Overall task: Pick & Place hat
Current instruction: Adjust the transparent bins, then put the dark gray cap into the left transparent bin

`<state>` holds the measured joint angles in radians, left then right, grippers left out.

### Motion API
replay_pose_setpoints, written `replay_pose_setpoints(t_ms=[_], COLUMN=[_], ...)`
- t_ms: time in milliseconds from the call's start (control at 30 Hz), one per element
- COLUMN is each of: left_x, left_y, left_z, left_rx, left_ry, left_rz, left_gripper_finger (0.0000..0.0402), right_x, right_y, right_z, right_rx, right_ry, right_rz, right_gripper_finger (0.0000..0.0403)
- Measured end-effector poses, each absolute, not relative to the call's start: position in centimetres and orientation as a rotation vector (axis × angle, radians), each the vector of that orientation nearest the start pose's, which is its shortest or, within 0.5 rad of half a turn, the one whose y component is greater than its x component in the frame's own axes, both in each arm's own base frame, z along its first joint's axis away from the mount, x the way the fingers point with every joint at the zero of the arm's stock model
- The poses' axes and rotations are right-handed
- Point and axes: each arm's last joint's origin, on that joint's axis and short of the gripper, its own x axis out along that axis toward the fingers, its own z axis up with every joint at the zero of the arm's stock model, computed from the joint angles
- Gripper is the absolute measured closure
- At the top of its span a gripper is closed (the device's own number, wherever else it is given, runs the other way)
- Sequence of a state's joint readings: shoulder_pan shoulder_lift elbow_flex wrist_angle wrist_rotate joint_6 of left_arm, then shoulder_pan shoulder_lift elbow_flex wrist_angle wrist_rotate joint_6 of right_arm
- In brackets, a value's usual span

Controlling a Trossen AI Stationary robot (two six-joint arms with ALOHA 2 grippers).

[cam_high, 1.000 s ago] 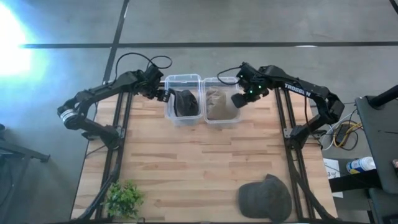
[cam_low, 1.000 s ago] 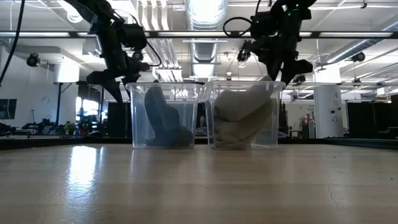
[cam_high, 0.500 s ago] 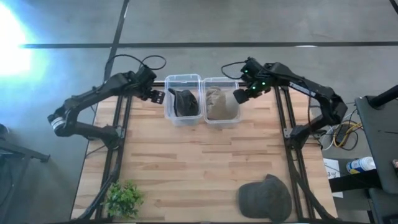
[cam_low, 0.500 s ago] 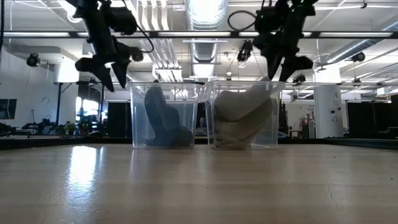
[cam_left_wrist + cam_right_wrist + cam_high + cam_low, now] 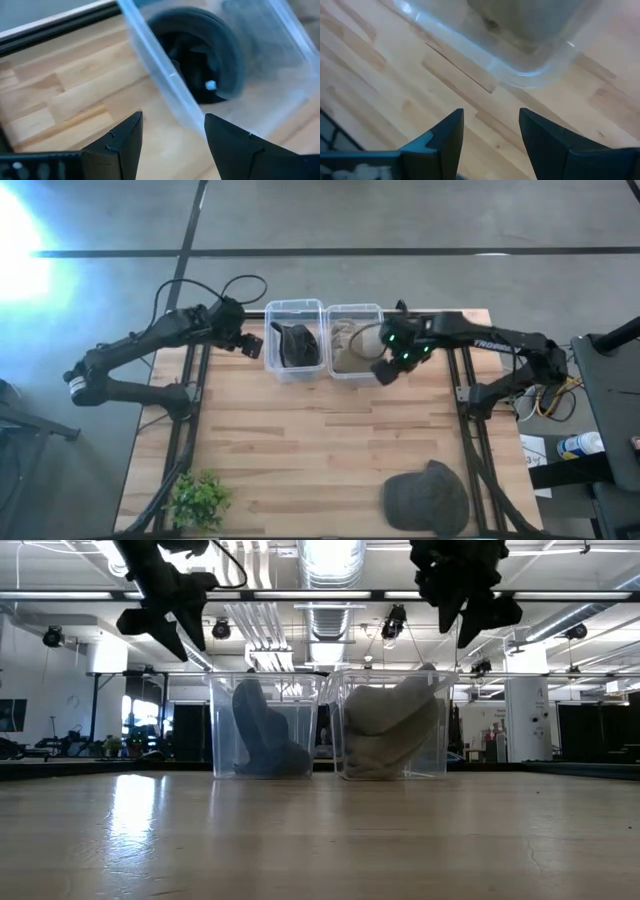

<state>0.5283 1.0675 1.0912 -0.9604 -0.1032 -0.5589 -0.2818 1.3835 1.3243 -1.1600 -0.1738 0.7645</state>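
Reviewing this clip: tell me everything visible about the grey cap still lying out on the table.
The grey cap lies on the wooden table near the front edge on the right arm's side, far from both clear bins. It looks like soft, dark grey fabric, with a rounded crown and a brim. It rests on the tabletop alone: nothing touches it, and neither hand is near. Only the high view shows it.
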Motion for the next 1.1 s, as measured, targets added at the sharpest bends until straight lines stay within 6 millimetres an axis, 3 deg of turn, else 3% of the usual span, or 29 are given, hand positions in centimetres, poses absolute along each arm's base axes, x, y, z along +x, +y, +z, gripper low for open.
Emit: replay_pose_setpoints(t_ms=[333,633,900,1100], left_x=[17.9,18.5,19.0,20.7], left_y=[6.9,4.8,3.4,0.3], left_z=[32.4,32.5,32.6,34.0], left_rx=[-0.685,-0.682,-0.699,-0.624], left_ry=[0.77,0.774,0.751,0.614], left_rz=[0.702,0.65,0.613,0.381], left_gripper_finger=[0.0196,0.0196,0.0196,0.0196], right_x=[28.6,31.0,31.0,28.5], right_y=[-5.2,-5.9,-5.9,-2.8], right_z=[28.1,26.0,27.3,29.4], right_rx=[0.934,0.929,0.933,0.893], right_ry=[1.148,1.122,1.068,1.181], right_rz=[-0.594,-0.609,-0.561,-0.452], right_gripper_finger=[0.0216,0.0216,0.0216,0.0216])
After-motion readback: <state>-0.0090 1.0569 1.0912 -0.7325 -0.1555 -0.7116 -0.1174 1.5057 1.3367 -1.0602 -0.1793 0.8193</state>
